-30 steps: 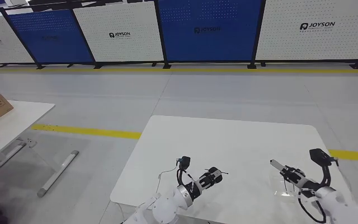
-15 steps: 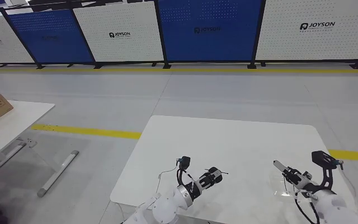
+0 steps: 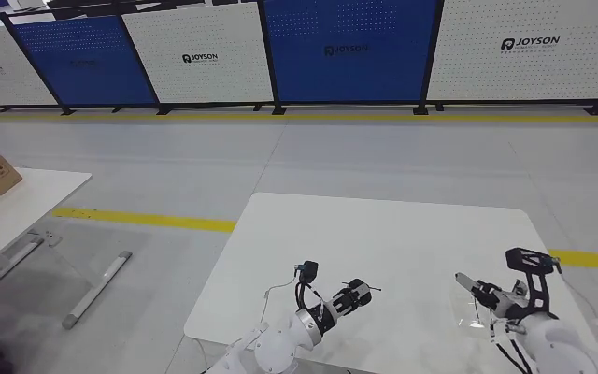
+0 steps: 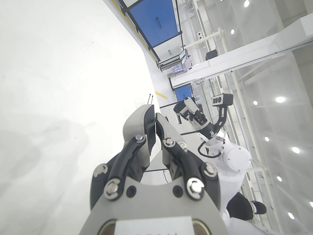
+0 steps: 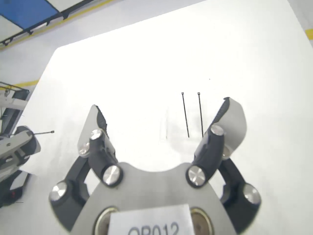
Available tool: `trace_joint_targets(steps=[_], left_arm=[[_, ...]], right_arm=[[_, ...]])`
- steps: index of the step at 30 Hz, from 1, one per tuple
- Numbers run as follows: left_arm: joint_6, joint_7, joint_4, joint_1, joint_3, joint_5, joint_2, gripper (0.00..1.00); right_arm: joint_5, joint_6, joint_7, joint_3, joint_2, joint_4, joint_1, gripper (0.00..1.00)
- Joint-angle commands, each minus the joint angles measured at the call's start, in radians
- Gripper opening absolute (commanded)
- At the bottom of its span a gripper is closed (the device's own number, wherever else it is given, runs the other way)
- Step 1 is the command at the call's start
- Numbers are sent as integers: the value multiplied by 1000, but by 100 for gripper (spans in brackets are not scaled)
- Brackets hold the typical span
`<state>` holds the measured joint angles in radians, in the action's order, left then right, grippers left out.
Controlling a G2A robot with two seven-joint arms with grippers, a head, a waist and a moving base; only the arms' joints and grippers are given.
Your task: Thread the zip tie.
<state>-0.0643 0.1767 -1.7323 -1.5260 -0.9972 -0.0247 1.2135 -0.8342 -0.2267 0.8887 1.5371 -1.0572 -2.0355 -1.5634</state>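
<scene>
Two black zip ties (image 5: 185, 114) lie side by side on the white table (image 5: 171, 37), just ahead of my right gripper (image 5: 161, 106), which hangs open above them with nothing between its fingers. In the top view the right gripper (image 3: 476, 292) is near the table's front right. My left gripper (image 4: 155, 121) is shut on a third zip tie (image 5: 45, 132), whose head end sticks out past the fingers. In the top view the left gripper (image 3: 357, 294) is at the front middle of the table. From the left wrist, the two loose zip ties (image 4: 150, 98) show far off.
A faint clear plastic sheet or tray (image 3: 467, 310) lies under the two loose ties at the front right. The table's front edge (image 3: 280, 338) runs close to both arms. Blue and white panels (image 3: 346, 51) stand far behind.
The right arm has shifted slightly and its wrist has turned a little above the loose ties. The left arm has kept still.
</scene>
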Motion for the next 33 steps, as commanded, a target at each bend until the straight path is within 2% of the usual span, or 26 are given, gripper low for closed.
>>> trace_joint_targets(steps=[1,10,12,17,21,33], left_arm=[[0,0,0,0,0,0,0,0],[0,0,0,0,0,0,0,0],[0,0,0,0,0,0,0,0],[0,0,0,0,0,0,0,0],[0,0,0,0,0,0,0,0],[0,0,0,0,0,0,0,0]], right_arm=[[4,12,29,8,1,17,16,100],[4,14,24,8,1,18,15,100],[-6,31,15,3,2,27,9,100],[-19,28,93,5,5,43,28,100],[-16,71,172,5,10,54,57,100],[-17,68,180,6,10,58,64,100]])
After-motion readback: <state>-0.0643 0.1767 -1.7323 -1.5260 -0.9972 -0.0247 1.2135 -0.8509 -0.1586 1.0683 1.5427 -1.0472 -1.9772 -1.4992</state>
